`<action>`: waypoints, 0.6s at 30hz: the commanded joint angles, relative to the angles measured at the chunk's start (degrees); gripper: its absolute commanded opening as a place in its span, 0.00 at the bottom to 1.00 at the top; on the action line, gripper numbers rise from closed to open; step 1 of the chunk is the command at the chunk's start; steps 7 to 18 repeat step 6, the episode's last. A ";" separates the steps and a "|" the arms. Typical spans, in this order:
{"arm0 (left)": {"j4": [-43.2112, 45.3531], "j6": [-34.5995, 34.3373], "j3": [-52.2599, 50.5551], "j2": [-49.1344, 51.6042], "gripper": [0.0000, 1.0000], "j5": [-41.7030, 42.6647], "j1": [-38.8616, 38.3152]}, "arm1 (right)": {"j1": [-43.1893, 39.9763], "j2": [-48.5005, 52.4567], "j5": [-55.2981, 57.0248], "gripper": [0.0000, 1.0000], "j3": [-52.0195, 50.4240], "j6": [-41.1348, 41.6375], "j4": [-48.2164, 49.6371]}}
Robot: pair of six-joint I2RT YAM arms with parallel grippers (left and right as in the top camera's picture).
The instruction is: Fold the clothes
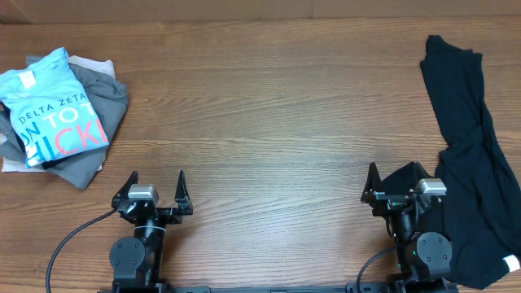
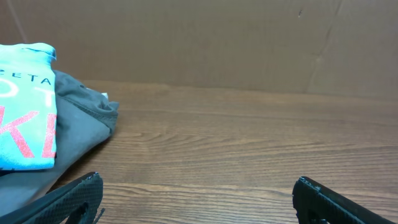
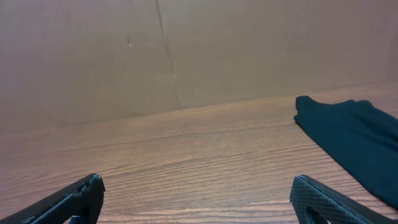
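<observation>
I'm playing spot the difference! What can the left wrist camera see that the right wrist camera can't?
Only the left wrist camera shows the light-blue T-shirt with coral letters, lying on a grey garment. Only the right wrist camera shows the black garment, lying on the right. Both show the wooden table, the brown cardboard wall behind it, and an open pincer at the bottom: the left pincer in one, the right pincer in the other, each holding nothing.

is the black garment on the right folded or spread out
Not folded: the black garment lies stretched out long and rumpled, with uneven edges.
</observation>
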 commanded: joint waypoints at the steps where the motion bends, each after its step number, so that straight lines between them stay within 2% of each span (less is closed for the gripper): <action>1: 0.00 0.46 -0.22 -0.50 1.00 0.63 0.09 | -0.22 -0.42 0.20 1.00 -0.59 -0.37 0.31; 18: 0.00 0.46 -0.22 -0.50 1.00 0.63 0.09 | -0.22 -0.42 0.17 1.00 -0.59 -0.37 0.31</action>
